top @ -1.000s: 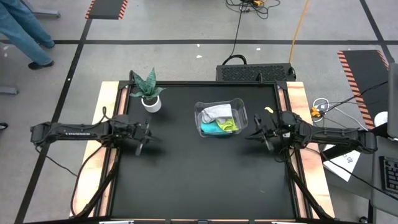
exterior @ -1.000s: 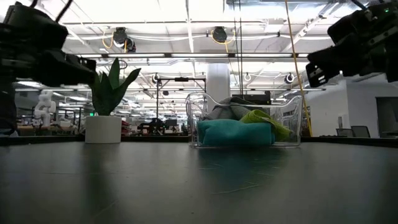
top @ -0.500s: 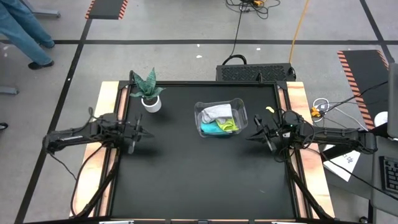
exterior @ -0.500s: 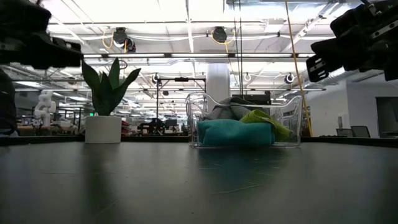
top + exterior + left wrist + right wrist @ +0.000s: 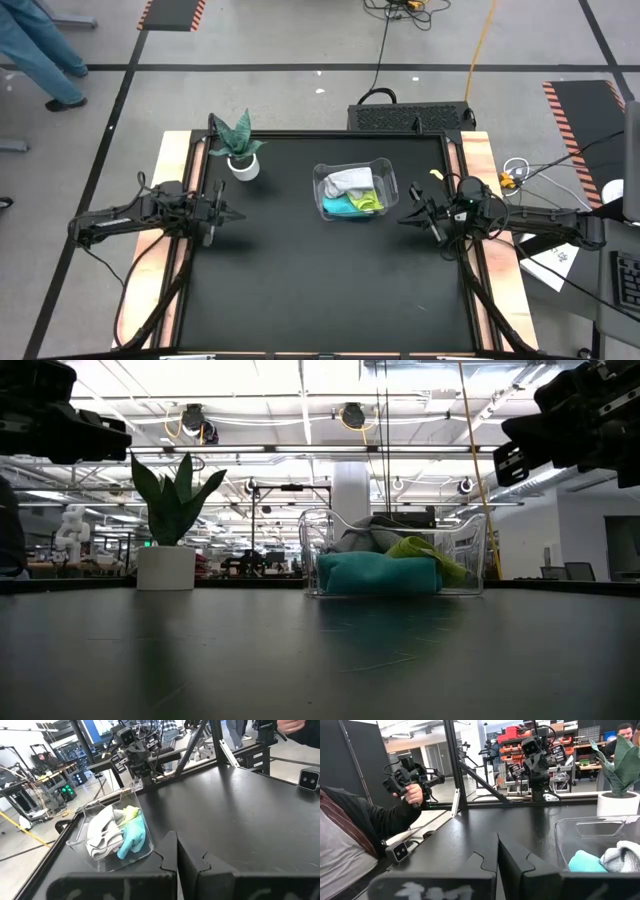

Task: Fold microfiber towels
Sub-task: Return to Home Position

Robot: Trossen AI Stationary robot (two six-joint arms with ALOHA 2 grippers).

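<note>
A clear plastic bin point(image 5: 355, 192) stands on the black table right of centre, its floor flat on the top. Three microfiber towels lie crumpled in it: a light grey one point(image 5: 347, 181), a teal one point(image 5: 339, 206) and a yellow-green one point(image 5: 369, 200). The left wrist view shows them as grey point(image 5: 102, 833), teal point(image 5: 133, 834) and yellow-green point(image 5: 131, 812). My left gripper point(image 5: 236, 214) hangs shut above the table's left side, pointing at the bin. My right gripper point(image 5: 403, 219) hangs shut just right of the bin. Both hold nothing.
A potted plant point(image 5: 241, 160) stands at the far left of the table. A person's hand point(image 5: 412, 793) with a hand-held device shows beyond the table's near side. A small camera point(image 5: 400, 851) sits at the table's edge. Bare black tabletop point(image 5: 320, 280) lies in front of the bin.
My left gripper has risen and drawn back a little toward the table's left edge, staying shut. The towels and the bin have not moved.
</note>
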